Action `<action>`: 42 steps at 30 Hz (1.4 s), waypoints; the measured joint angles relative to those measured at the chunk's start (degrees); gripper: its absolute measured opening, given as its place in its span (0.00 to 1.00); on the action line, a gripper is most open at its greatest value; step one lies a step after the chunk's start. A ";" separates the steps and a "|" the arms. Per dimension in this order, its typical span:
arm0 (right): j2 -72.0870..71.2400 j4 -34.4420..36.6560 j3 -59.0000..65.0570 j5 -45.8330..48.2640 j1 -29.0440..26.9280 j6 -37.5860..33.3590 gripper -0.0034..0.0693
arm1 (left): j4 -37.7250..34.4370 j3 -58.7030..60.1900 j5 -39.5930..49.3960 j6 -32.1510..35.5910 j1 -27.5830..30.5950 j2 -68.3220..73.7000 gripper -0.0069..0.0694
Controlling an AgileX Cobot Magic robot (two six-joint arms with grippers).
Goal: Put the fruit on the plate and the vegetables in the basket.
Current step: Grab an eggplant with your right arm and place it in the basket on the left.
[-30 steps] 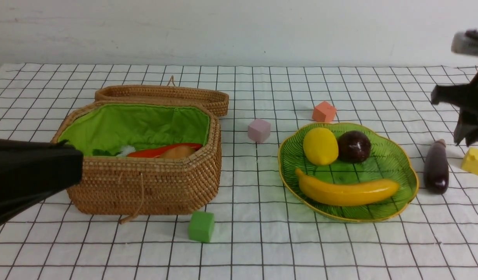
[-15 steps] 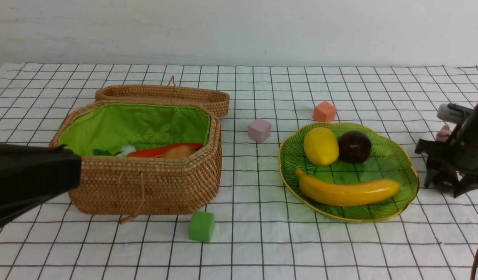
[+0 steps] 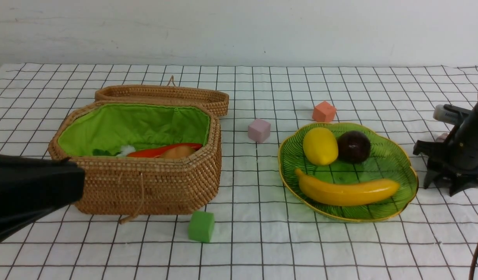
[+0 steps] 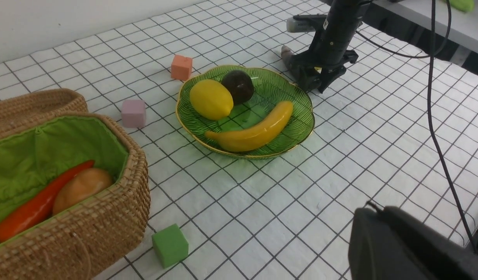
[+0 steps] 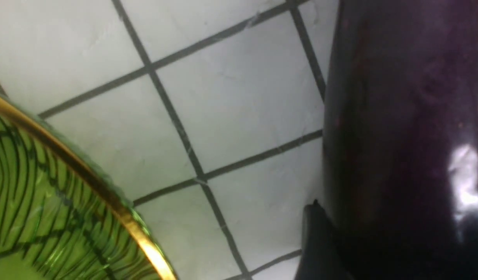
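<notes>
Dark purple eggplant [image 5: 402, 128] lies on the checked cloth [image 3: 262, 241] between the jaws of the right gripper [image 3: 441, 186], which straddle it just beside the green plate [image 3: 408, 171]; whether they clamp it I cannot tell. The left gripper [image 3: 73, 182] hangs with jaws together just in front of the basket [image 3: 153, 186], well apart from the plate.

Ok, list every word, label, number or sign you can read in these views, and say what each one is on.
None can be read in any view.
The foam cubes, such as the green cube, have blank faces.
The wicker basket and the green glass plate carry only pattern, no lettering.
The right arm's pale cylinder shows no legible marking.
</notes>
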 joint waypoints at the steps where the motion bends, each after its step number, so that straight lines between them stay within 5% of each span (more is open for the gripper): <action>1: 0.00 0.06 0.00 0.15 0.00 -1.12 0.60 | 0.00 0.00 0.22 0.00 0.00 0.00 0.10; 15: -18.09 1.01 0.37 11.43 2.39 -4.83 0.60 | 4.62 0.00 1.40 -0.92 0.00 0.19 0.10; 18: -24.43 4.89 0.37 11.75 8.50 -10.06 0.60 | 10.84 0.00 2.34 -6.64 0.00 0.19 0.10; 24: -29.04 18.08 -0.87 0.47 29.73 -30.48 0.60 | 29.51 0.00 8.72 -29.69 0.00 0.19 0.10; 29: -22.98 21.97 -4.11 -12.45 43.01 -41.63 0.60 | 33.42 0.00 11.18 -35.11 0.00 0.19 0.11; 42: -4.85 21.90 -13.35 -22.41 48.92 -54.26 0.64 | 31.82 0.00 12.56 -33.44 0.00 0.19 0.11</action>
